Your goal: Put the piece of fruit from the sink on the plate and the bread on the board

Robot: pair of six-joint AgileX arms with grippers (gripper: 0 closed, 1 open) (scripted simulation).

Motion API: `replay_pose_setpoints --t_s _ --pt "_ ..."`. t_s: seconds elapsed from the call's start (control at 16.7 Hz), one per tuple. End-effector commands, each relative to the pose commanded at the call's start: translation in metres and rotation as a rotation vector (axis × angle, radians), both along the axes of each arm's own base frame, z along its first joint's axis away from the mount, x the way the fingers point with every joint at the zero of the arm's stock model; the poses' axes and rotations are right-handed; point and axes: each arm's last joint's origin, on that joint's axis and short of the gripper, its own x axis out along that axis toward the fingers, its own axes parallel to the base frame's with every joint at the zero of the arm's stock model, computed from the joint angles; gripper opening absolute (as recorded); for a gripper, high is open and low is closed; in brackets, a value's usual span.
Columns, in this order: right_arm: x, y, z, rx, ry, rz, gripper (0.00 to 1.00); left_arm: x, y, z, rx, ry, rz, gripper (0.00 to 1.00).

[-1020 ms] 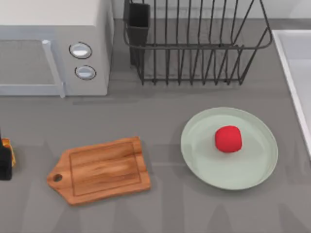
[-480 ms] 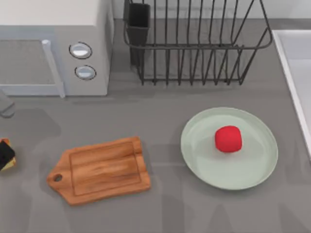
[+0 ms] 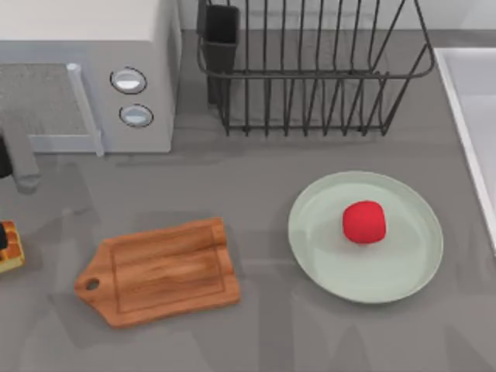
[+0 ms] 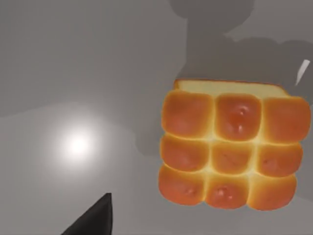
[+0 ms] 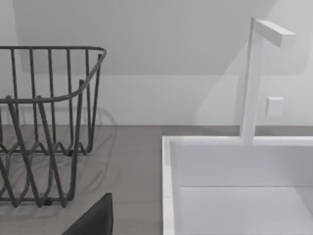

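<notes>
**Bystanders on the grey counter**

A white boxy microwave (image 3: 85,74) with two round dials sits at the back left. Just beside it stands a black wire dish rack (image 3: 310,70) holding a dark cup-like holder (image 3: 220,35), possibly for cutlery.

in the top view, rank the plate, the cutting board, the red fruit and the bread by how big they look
1. Plate.
2. Cutting board.
3. Red fruit.
4. Bread: smallest as seen, but cut off by the picture's left edge, so its full size is unsure.

Glossy bread (image 4: 229,150), wood board (image 3: 161,271), wire rack (image 3: 310,70).
</notes>
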Motion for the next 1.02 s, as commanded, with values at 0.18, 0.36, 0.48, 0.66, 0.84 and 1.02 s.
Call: replay_pose_setpoints --t_s 0.18,0.36,0.48,0.66,0.84,1.02 --pt "0.0 0.0 0.0 0.0 0.0 0.0 1.0 0.011 0.003 -0.007 -0.003 0.051 -0.046 1.0" --pt "0.0 0.0 0.0 0.0 0.0 0.0 1.0 0.011 0.003 -0.007 -0.004 0.054 -0.048 1.0" --pt "0.0 0.0 0.0 0.0 0.0 0.0 1.0 0.011 0.001 -0.007 -0.003 0.051 -0.052 1.0" --pt "0.0 0.0 0.0 0.0 0.0 0.0 1.0 0.009 0.003 -0.017 -0.003 0.054 -0.049 1.0" --pt "0.0 0.0 0.0 0.0 0.0 0.0 1.0 0.006 0.005 -0.042 -0.003 0.055 -0.048 1.0" --pt "0.0 0.0 0.0 0.0 0.0 0.0 1.0 0.008 0.004 -0.067 -0.003 0.056 -0.048 1.0"
